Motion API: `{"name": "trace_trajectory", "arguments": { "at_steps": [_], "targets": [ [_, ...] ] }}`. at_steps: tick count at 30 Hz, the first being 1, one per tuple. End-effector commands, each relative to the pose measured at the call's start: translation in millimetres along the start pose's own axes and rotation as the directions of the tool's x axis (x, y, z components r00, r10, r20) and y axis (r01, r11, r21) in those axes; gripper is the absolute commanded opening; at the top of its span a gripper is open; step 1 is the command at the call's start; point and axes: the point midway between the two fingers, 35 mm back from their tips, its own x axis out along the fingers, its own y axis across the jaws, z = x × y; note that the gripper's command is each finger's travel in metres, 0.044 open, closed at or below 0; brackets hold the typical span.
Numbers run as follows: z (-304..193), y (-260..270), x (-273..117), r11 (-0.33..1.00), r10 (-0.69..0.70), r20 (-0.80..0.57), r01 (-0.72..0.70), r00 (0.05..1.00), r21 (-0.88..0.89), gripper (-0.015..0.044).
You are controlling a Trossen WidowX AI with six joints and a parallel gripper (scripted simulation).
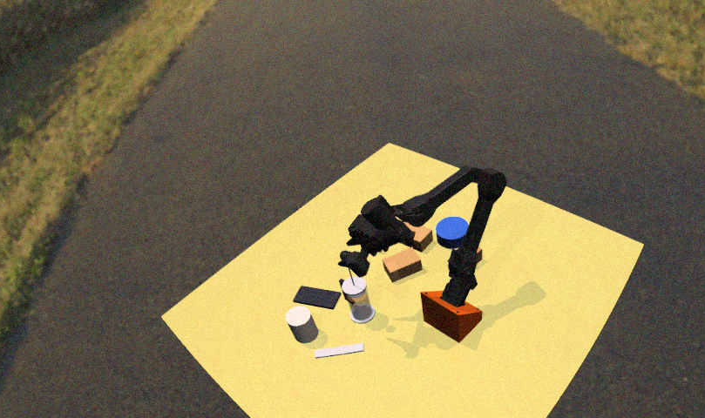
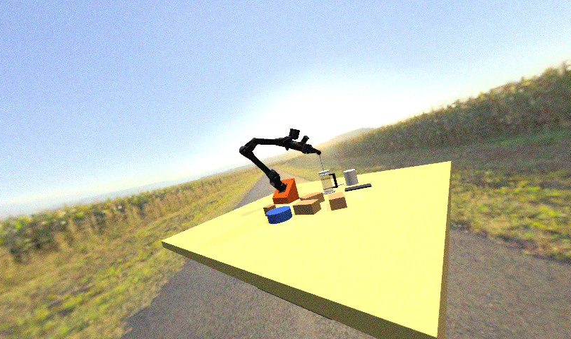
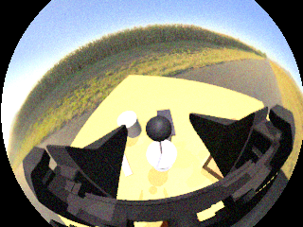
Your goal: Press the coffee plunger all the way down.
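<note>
Coffee plunger raised, knob framed by open fingers

The knob of the plunger (image 1: 351,276) (image 2: 321,162) (image 3: 159,128) is seen between the widely spread fingers of the gripper (image 1: 354,263) (image 2: 318,152) (image 3: 158,123), with nothing pinched; whether either pad is touched cannot be told. The rod stands tall above the glass press (image 1: 362,300) (image 2: 327,183) (image 3: 162,155), which is upright beside a dark flat slab (image 1: 316,297) (image 2: 358,187). The round knob should be taken at its middle; slickness, a bendable rod and light, fragile glass are to be expected, so straight, gentle pressure is called for.
</note>
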Motion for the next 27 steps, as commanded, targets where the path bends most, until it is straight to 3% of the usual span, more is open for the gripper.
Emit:
{"name": "trace_trajectory", "arguments": {
  "at_steps": [1,7,27],
  "targets": [
    [-2,1,2,1.0,0.003,-0.005,-0.003,1.0,-0.007,0.0282],
    [-2,1,2,1.0,0.003,-0.005,-0.003,1.0,-0.007,0.0125],
    [-12,2,12,1.0,0.003,-0.005,-0.003,1.0,-0.006,0.0123]
  ]
}}
